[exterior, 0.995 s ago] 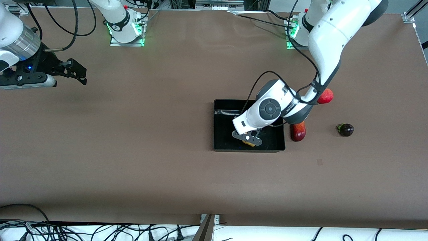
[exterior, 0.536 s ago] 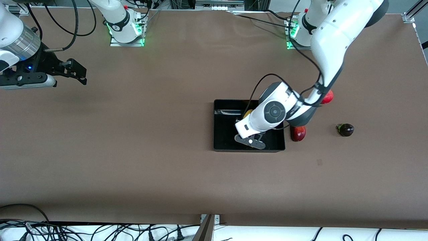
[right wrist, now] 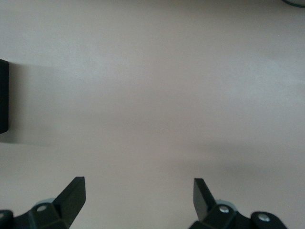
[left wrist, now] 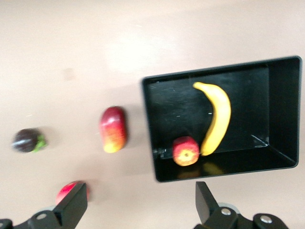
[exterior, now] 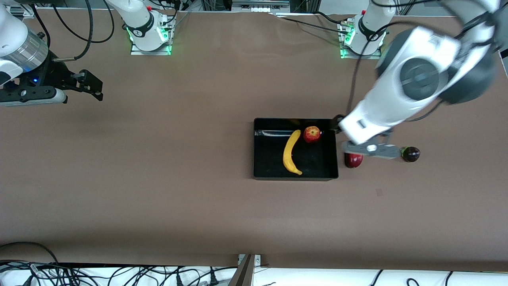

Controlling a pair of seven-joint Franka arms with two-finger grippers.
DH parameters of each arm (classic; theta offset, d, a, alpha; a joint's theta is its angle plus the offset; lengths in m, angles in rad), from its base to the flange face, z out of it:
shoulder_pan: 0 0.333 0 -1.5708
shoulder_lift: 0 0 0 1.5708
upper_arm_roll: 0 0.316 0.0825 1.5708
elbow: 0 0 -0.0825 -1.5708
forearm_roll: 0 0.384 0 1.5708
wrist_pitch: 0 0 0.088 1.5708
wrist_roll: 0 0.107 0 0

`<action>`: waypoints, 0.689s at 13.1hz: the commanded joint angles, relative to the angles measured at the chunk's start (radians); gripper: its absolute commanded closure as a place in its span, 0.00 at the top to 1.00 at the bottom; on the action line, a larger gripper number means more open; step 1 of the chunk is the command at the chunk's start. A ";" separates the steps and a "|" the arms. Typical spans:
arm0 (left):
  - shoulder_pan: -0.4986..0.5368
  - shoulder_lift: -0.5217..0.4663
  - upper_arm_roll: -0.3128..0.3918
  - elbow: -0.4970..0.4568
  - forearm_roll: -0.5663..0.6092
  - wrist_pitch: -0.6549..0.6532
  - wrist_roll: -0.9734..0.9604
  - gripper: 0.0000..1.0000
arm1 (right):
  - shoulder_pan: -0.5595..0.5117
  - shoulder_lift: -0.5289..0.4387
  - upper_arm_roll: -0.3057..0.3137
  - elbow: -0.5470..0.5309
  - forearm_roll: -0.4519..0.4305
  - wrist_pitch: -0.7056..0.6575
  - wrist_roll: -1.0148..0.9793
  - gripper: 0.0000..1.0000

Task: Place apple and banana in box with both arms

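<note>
Lying inside the black box (exterior: pixel 262 171) are both fruits of the task: the banana (exterior: pixel 291 152) stretches with its long axis running from the edge nearest the front camera toward the robots' bases, and the apple (exterior: pixel 312 134) sits just beside its upper end, close to the box corner toward the left arm's end of the table. The left gripper (exterior: pixel 371 150) is up in the air, over the bare table close beside the box, with its fingers spread wide and nothing between them. The box therefore lies off to its side, toward the right arm's end. The right gripper (exterior: pixel 86 85) waits over the table well apart from everything, its fingers also spread and empty. Another red fruit (left wrist: pixel 69 192) shows only in the left wrist view. Judging by this, the placing looks done.
</note>
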 commanded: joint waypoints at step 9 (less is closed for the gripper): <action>-0.150 -0.429 0.507 -0.429 -0.205 0.143 0.342 1.00 | -0.001 0.003 0.004 0.016 0.000 -0.004 0.001 1.00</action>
